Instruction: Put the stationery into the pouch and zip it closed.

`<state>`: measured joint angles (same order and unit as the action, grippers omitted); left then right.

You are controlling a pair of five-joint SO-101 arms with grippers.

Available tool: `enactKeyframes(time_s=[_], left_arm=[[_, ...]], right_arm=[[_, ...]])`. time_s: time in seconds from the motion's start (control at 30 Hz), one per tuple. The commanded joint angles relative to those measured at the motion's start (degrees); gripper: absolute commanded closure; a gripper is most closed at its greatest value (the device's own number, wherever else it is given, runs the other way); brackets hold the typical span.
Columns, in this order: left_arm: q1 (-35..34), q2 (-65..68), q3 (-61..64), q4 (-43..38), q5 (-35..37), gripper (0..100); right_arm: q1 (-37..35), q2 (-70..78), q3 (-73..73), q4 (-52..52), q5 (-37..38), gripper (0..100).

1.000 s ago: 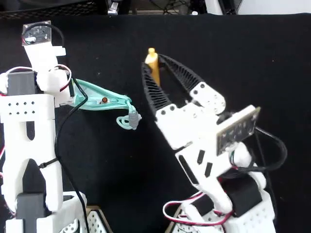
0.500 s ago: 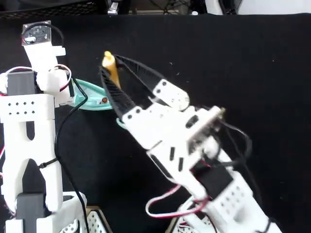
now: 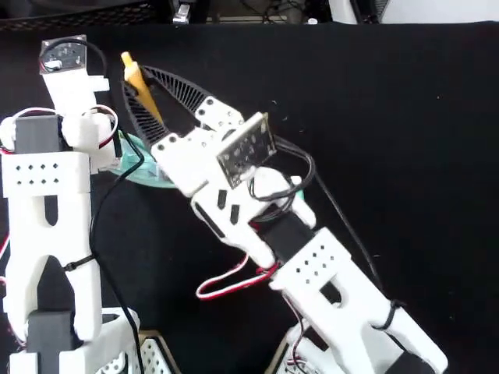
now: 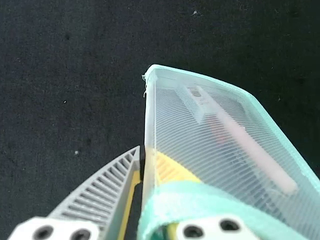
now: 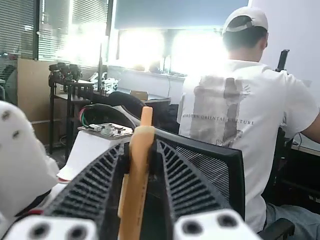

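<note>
- You are looking at a pouch (image 4: 215, 145) of translucent plastic. It is ribbed with fine lines and edged in mint-green trim, and its corner is tapering to a soft point.
- Through its wall a slim pinkish stick and a clear clip-shaped piece are showing, and something yellow is sitting at the near end.
- The pen (image 3: 138, 81) is a slender yellow-orange barrel, smooth and matte, narrowing to a stub at its tip.
- The counter (image 3: 374, 117) is wearing a black, felt-like cloth flecked with pale specks.
- Your left end effector (image 4: 145, 170) is clamping the pouch. One pale, ribbed finger is pressing against the outside of the wall, and the green trim is bunching at the grip.
- Your right end effector (image 3: 134, 75) is pinching the pen between its black ribbed fingers. They are closing snugly on the barrel, with the pen's tip sticking out past them.
- The pouch is sitting near the counter's left edge, towards the back-left corner, partly under the right arm's wrist.
- The pen is hanging over the back-left corner, just beyond the pouch, and is tilting towards that corner.
- The left arm is lying along the left edge, pointing towards the back.
- The right arm is stretching diagonally from the front edge towards the back-left corner.
</note>
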<state>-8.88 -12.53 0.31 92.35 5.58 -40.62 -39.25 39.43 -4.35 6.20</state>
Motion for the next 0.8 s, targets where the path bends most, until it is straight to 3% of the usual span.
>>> enactKeyframes(time_s=[0.0,0.27,0.67,0.77], left_arm=[[-0.40,0.35,2.59,-0.18,-0.35,97],[-0.31,0.35,2.59,-0.18,-0.35,97],[-0.31,0.35,2.59,-0.18,-0.35,97],[-0.31,0.35,2.59,-0.18,-0.35,97]], right_arm=[[2.02,-3.30,-1.45,-0.18,-0.35,98.5],[0.35,-18.59,-0.40,12.40,-5.63,98.6],[3.08,-4.44,-3.47,0.44,-6.33,98.5],[5.36,-0.13,-3.74,-0.26,-12.75,98.5]])
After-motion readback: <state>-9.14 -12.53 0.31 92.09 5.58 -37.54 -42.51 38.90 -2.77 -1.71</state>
